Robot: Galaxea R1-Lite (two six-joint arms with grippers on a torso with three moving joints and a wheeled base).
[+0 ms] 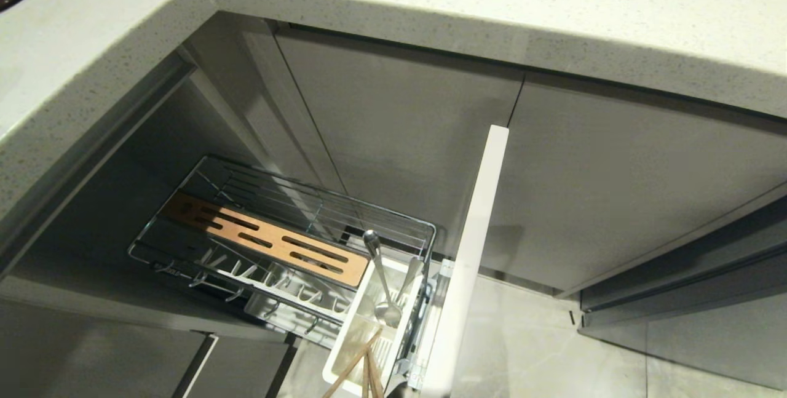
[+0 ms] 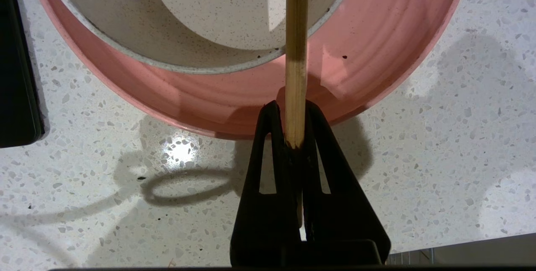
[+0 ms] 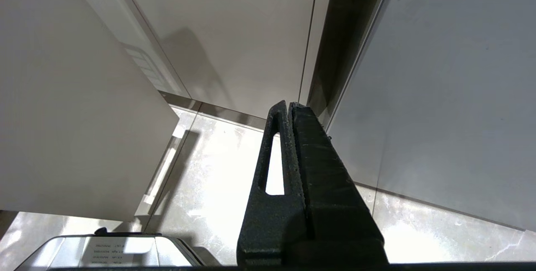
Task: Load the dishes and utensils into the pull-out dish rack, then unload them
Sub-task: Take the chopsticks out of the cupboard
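Left gripper point(image 2: 295, 137): clamps one light wooden chopstick point(image 2: 296, 53) over flat pale-pink plate point(image 2: 377, 65) on the counter. We fear a thin hold (stick could pivot, clip small off-white bowl point(image 2: 201, 24)).

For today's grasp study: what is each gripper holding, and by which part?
Left gripper: one wooden chopstick, pinched at its end. Right gripper: shut, holding nothing.

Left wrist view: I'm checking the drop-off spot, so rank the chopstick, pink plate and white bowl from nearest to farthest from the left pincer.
1. Chopstick: clamped in the left pincer.
2. Pink plate: its rim lies just beyond the tips, on the counter.
3. White bowl: farther out, sitting on the plate.
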